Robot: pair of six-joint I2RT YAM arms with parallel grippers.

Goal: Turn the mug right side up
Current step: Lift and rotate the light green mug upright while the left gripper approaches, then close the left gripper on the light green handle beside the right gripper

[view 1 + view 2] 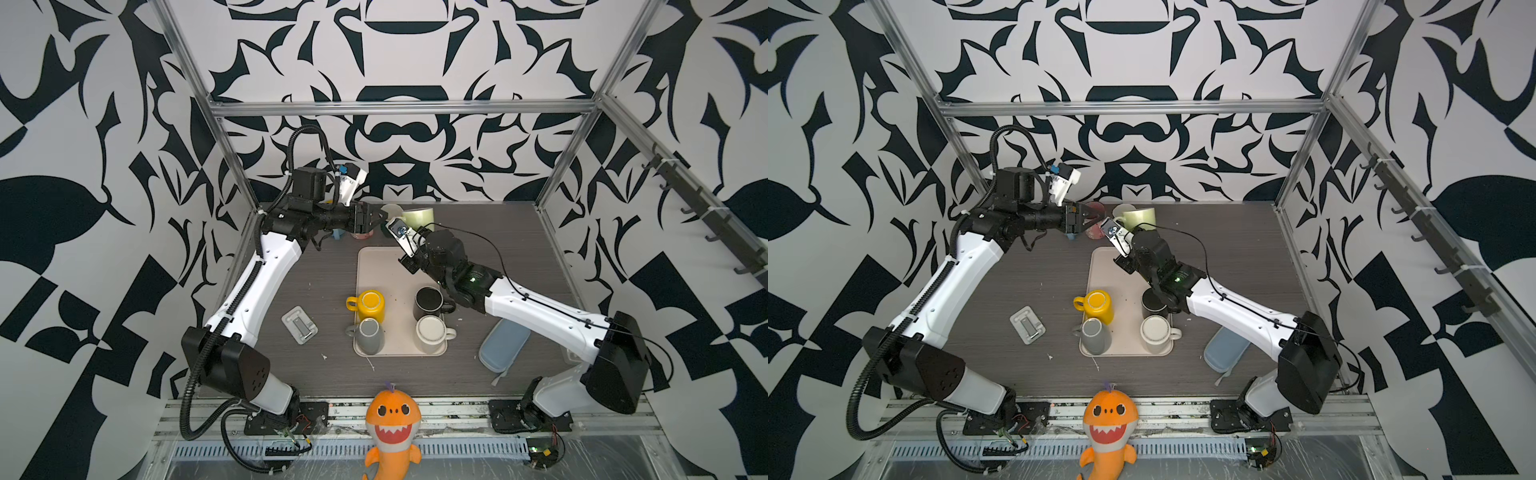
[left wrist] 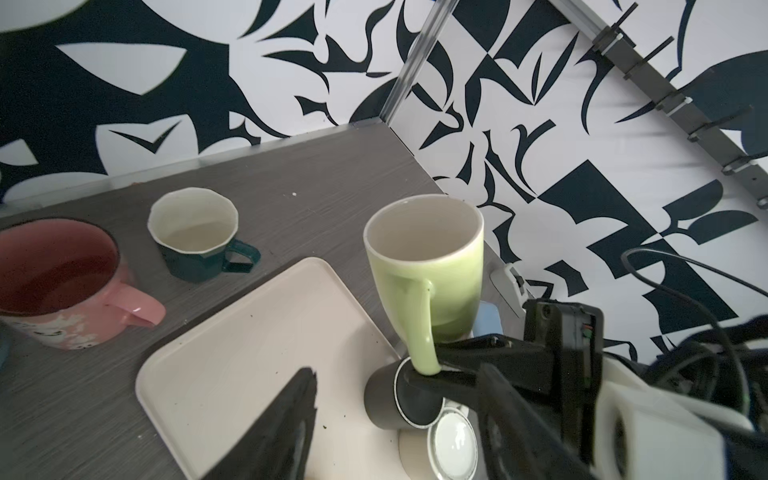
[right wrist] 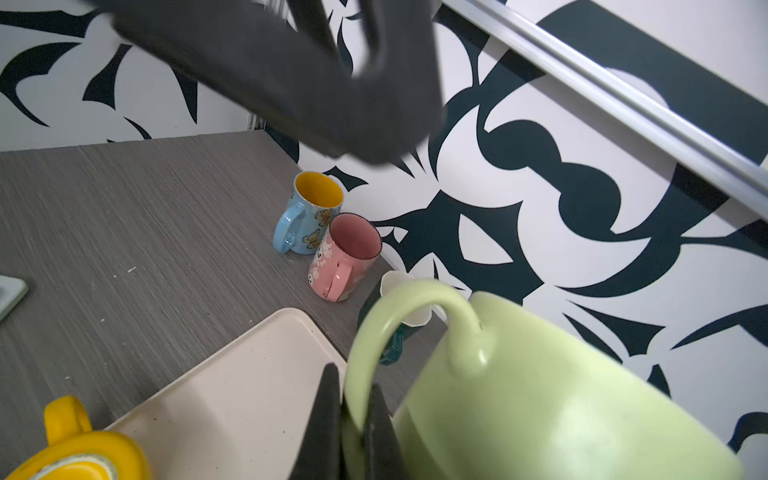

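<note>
The light green mug (image 1: 419, 216) (image 1: 1140, 218) is mouth up and slightly tilted past the back right corner of the beige tray (image 1: 399, 266). My right gripper (image 3: 353, 380) is shut on the bottom of its handle, as the left wrist view also shows at the green mug (image 2: 428, 257). The mug's base is hidden behind the right gripper (image 2: 432, 370). My left gripper (image 1: 380, 220) (image 1: 1098, 218) hangs open just left of the mug, with nothing between its fingers.
A yellow mug (image 1: 368, 305), grey mug (image 1: 370, 334), black mug (image 1: 428, 301) and white mug (image 1: 432, 332) stand base up on the tray. Pink (image 2: 58, 291), teal (image 2: 195, 237) and blue (image 3: 309, 212) mugs stand upright by the back wall. A blue-grey case (image 1: 503, 347) lies right.
</note>
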